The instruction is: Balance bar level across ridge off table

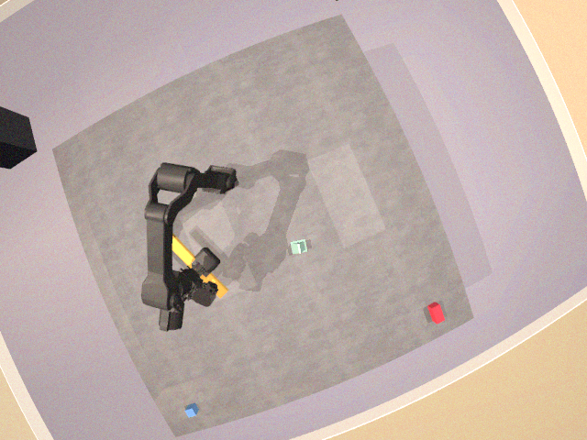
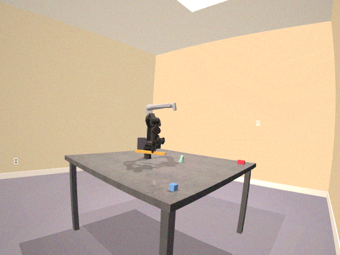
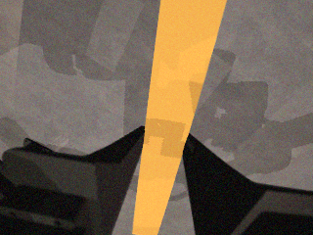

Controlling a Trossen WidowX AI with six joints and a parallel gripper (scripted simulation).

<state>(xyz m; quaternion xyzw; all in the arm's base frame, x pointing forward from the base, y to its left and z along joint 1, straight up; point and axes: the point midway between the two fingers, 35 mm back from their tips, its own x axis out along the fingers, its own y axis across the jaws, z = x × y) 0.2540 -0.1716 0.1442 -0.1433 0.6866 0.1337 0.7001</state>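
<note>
A long orange-yellow bar [image 1: 182, 249] [image 2: 139, 151] [image 3: 183, 49] hangs above the table [image 1: 284, 341] [image 2: 208, 175] and looks nearly level; its shadow lies apart from it. My gripper [image 1: 204, 277] [image 2: 152, 151] [image 3: 164, 134] is shut on the bar, one finger on each long side, somewhere along its middle part. The arm hides part of the bar in the top view. The small mint-green ridge [image 1: 298, 247] [image 2: 181, 159] stands on the table, to the right of the bar and apart from it in the top and exterior views. It is not seen in the wrist view.
A blue cube [image 1: 191, 410] [image 2: 173, 187] sits near one table corner. A red block [image 1: 436, 313] [image 2: 240, 162] lies near another corner. Both are far from the bar and the ridge. The arm's shadow falls on the table between the bar and the ridge.
</note>
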